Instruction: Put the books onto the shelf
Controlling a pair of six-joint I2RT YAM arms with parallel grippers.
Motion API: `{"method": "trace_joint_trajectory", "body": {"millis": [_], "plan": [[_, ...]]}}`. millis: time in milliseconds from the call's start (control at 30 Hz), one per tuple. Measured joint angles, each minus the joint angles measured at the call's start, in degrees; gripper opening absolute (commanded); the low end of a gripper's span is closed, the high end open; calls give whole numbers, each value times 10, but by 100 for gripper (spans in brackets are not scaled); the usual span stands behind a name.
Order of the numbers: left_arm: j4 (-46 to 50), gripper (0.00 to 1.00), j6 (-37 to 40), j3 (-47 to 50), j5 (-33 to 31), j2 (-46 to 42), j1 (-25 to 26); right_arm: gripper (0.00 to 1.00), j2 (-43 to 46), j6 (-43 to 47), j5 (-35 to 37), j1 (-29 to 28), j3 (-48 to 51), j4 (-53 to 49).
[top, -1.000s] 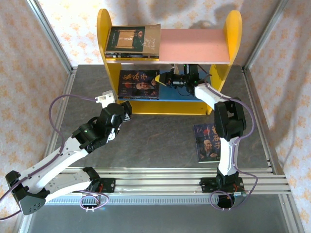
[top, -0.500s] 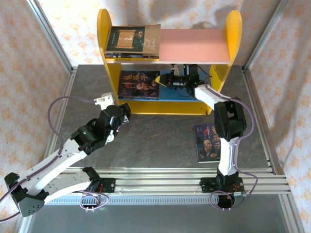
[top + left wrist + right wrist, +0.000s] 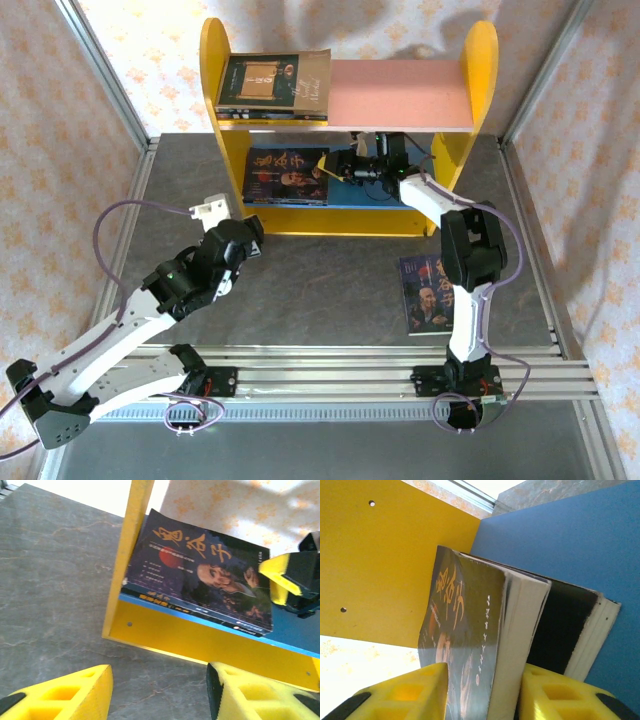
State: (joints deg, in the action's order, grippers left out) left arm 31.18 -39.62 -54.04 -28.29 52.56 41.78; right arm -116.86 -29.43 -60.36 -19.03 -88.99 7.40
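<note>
The right gripper (image 3: 482,682) straddled the bearded-man book (image 3: 470,625) on the shelf (image 3: 600,555) (clamped or not, I couldn't tell); the left gripper (image 3: 159,692) hung half-open above the worktop (image 3: 50,580).

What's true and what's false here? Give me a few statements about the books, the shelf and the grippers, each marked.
A dark paperback with a bearded man on its cover lies over the blue lower board of the yellow-sided bookcase. True.
The left gripper holds a book. False: its fingers are apart with nothing between.
The pink upper board carries no books. False: a stack of paperbacks lies at its left end.
A second bearded-man paperback lies on the grey stone-look table. True.
The right gripper has the lower-board paperback's edge between its fingers. True.
</note>
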Motion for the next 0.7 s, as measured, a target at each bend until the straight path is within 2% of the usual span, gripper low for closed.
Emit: {"method": "trace_joint_trajectory", "body": {"millis": [300, 700], "plan": [[68, 58, -13, 0, -22, -6, -44, 52, 55, 37, 37, 17, 8, -66], [106, 61, -25, 2, -15, -21, -94, 55, 153, 94, 84, 17, 82, -128]]}}
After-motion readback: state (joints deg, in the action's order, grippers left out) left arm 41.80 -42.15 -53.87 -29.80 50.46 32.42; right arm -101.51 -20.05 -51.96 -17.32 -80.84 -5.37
